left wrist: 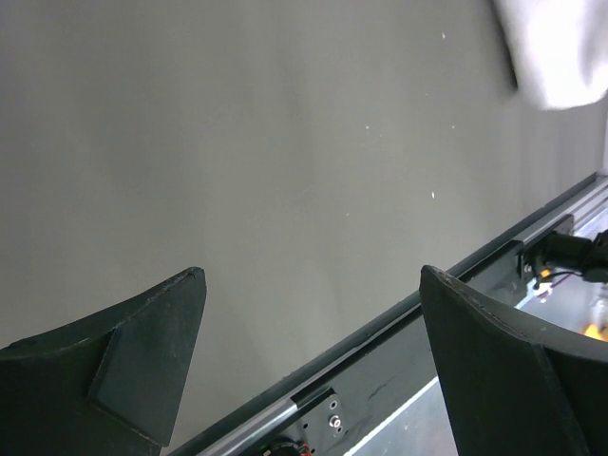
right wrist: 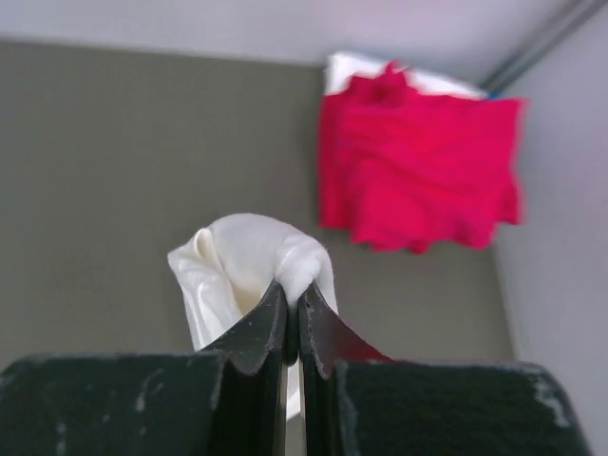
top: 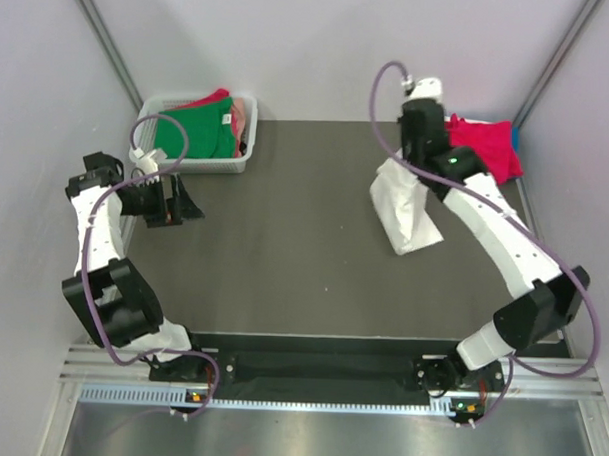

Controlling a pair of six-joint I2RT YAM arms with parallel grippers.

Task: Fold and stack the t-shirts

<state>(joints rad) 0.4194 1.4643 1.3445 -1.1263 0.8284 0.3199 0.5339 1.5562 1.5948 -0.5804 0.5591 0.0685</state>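
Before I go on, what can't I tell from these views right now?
- Top view: the right arm covers where the right gripper pinches the white t-shirt.
- Right wrist view: the jaws hide the shirt's lower part; the red t-shirts are blurred, count unclear.
- Top view: the green t-shirt hides what lies beneath it in the basket.
- Left wrist view: the white t-shirt is cut off at the top right corner.

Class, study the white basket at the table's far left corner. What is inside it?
A green t-shirt lies on top inside the basket, with red cloth showing at its far edge. Anything beneath them is covered.
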